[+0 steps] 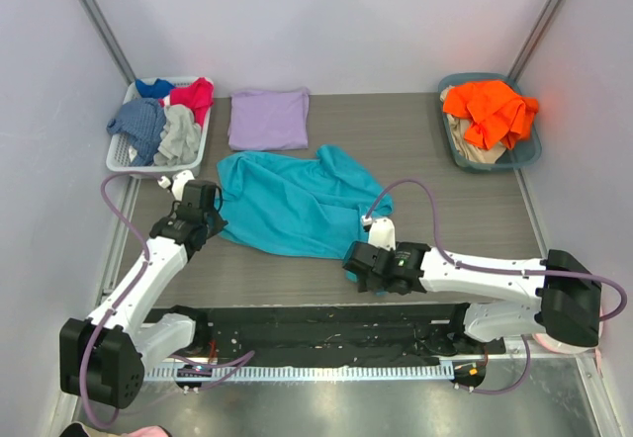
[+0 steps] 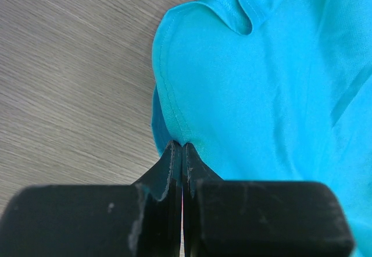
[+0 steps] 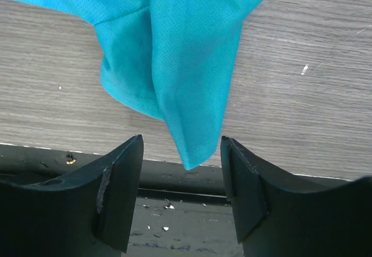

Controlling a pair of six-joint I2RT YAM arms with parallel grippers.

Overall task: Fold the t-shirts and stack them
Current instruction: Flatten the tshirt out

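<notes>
Left end effector tight on teal t-shirt

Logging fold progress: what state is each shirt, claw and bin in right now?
teal t-shirt: unfolded, rumpled on the table.
lavender t-shirt: folded, flat.
left claw: shut on teal t-shirt hem.
right claw: open, teal corner between its fingers.
white basket: holds clothes.
blue-green bin: holds orange garment.

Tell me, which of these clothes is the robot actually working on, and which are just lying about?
Part of the job: crumpled teal cloth t-shirt; folded lavender cloth t-shirt.
Just lying about: red, blue and grey garments in a white slatted basket; bright orange garment in a grey-blue tub.
</notes>
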